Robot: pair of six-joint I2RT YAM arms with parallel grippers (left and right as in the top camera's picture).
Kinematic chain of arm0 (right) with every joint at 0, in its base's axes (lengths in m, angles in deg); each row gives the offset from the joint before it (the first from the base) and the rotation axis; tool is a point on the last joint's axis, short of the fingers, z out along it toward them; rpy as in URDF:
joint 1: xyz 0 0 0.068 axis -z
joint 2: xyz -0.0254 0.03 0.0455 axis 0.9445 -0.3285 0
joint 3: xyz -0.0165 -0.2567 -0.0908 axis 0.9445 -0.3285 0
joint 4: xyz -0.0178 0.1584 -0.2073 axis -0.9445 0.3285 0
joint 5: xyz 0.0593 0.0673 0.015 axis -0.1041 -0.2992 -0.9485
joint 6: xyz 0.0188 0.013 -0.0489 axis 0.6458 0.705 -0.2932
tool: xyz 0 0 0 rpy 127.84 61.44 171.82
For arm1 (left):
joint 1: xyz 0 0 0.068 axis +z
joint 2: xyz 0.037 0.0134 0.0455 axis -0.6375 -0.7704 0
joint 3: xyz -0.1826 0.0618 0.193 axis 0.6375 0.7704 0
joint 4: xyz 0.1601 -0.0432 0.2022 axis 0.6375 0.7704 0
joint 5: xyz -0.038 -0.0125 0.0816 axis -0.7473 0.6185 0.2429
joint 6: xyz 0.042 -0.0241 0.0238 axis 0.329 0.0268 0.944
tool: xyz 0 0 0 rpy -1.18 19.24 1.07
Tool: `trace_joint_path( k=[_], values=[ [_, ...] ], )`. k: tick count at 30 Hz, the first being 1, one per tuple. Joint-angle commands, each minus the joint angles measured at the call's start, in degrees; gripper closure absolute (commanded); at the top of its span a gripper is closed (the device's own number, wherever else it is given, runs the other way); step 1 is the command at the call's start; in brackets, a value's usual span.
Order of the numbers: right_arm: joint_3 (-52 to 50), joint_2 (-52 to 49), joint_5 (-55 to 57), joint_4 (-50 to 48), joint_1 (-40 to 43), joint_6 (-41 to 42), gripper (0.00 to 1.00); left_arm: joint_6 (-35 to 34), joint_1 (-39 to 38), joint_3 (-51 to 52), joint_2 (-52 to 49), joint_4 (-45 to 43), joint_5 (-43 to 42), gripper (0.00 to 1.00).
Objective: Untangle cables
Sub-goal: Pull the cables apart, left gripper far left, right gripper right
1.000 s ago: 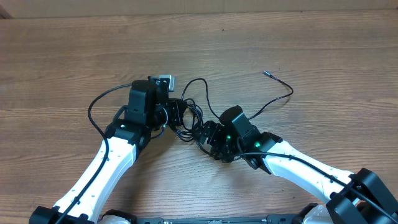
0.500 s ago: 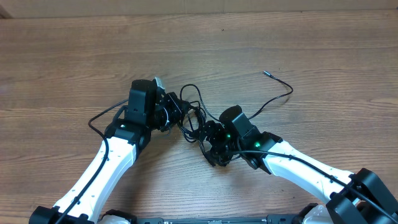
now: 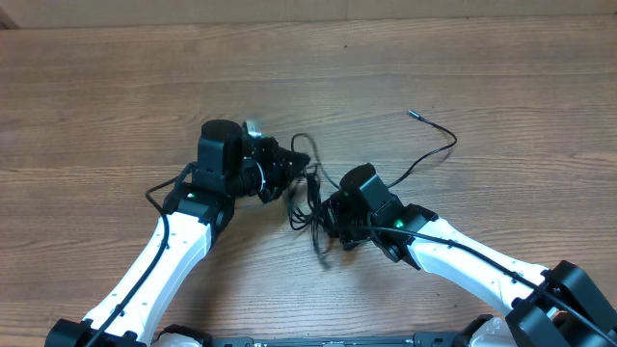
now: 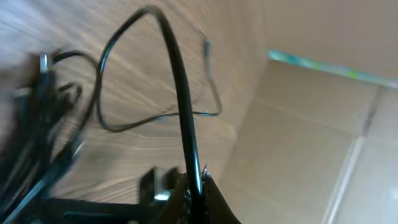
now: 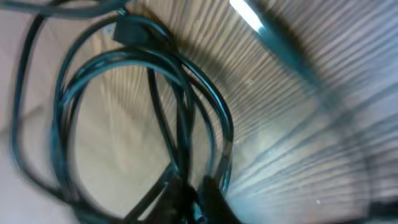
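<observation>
overhead: three thin black flexible cables point(image 3: 307, 193) hang bunched in one tangle above the brown wooden table point(image 3: 482, 58), mid-table between the arms. One strand trails off to the far right and ends in a small plug tip point(image 3: 413, 114).
left gripper point(image 3: 281, 166): clamped tight on the tangle's left side. The left wrist view shows a single cord pinched between the fingers and rising into a loop.
right gripper point(image 3: 326, 217): clamped tight on the tangle's near-right side. The right wrist view shows several coiled loops running into the fingers; can't tell how many strands are actually pinched.
why held so: one pinch on each side of the tangle. Looks set up to anchor one side and draw the other away.
progress: early, loops are crossed and no cable lies separate.
risk: if the right grip holds more than one strand, pulling may tighten the tangle.
</observation>
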Motion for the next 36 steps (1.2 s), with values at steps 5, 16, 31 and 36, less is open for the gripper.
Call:
trace_joint_path(
  k=[5,16,31,36],
  values=[
    [-0.24,0.46,9.27,9.62,-0.04,-12.0,0.96,-0.48,2.43,-0.31,1.11,-15.91,-6.34,0.96],
    [-0.24,0.46,16.57,18.51,0.13,-14.93,0.96,9.16,7.52,-0.31,1.09,-31.58,-9.2,0.96],
    [-0.22,0.48,17.14,29.27,10.49,-14.75,0.96,16.46,30.47,-1.53,1.11,-32.94,-11.47,0.96],
    [-0.22,0.48,19.32,34.8,20.41,-21.92,0.96,18.25,34.58,-1.53,1.11,-32.7,-11.5,0.96]
  ],
)
